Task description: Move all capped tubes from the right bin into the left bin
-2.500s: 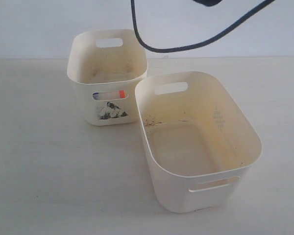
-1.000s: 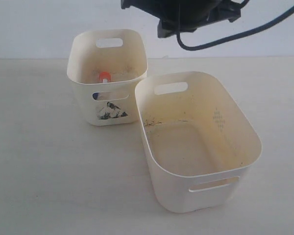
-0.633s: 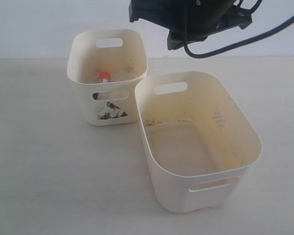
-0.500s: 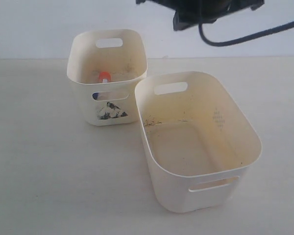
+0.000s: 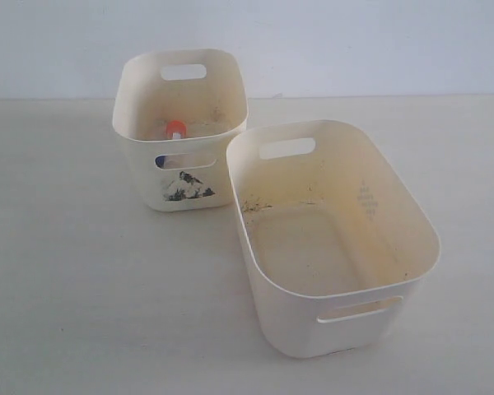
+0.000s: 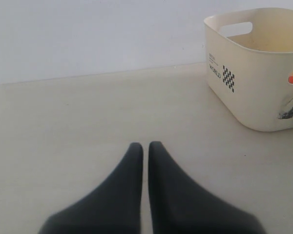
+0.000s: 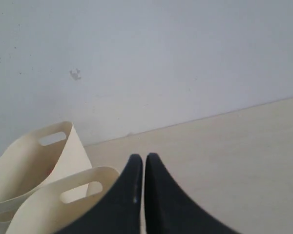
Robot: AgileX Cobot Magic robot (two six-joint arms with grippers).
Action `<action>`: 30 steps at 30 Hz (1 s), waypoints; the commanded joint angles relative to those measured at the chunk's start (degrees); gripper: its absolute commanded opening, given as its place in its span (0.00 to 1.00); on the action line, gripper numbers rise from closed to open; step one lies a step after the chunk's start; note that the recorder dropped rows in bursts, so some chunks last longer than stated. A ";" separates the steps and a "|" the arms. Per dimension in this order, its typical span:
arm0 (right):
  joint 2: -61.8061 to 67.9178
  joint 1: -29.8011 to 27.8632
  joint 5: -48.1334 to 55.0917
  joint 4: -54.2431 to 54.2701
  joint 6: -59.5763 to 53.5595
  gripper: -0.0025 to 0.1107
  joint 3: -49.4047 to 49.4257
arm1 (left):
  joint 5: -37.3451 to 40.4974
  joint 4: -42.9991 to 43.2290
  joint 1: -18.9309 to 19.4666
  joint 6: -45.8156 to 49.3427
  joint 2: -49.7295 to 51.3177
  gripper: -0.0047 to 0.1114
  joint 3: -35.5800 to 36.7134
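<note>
The left bin [image 5: 140, 177], marked by a small black drawing on its front, holds an orange-capped tube [image 5: 175, 127] leaning inside its near wall. A bit of blue cap [image 5: 160, 161] shows through its front slot. No tubes show in the plain-fronted right bin [image 5: 329, 329], only brown specks. Neither gripper appears in the exterior view. My left gripper [image 6: 144, 145] is shut and empty over bare table, with the left bin [image 6: 254, 92] off to one side. My right gripper [image 7: 141, 157] is shut and empty, beside the right bin's rim [image 7: 63, 181].
Both bins stand close together on a pale wooden table [image 5: 82, 288], in front of a white wall [image 5: 354, 41]. The left bin [image 7: 34, 151] shows behind the right bin in the right wrist view.
The dark arm and cable above the bins have withdrawn out of the top of the exterior view. The orange cap, first seen through the left bin's slot, now sits higher inside.
</note>
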 commanded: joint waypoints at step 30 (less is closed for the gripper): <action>-22.80 -8.25 9.02 23.66 -30.08 0.03 21.09 | -0.85 -0.38 0.06 -0.66 -0.11 0.08 -0.21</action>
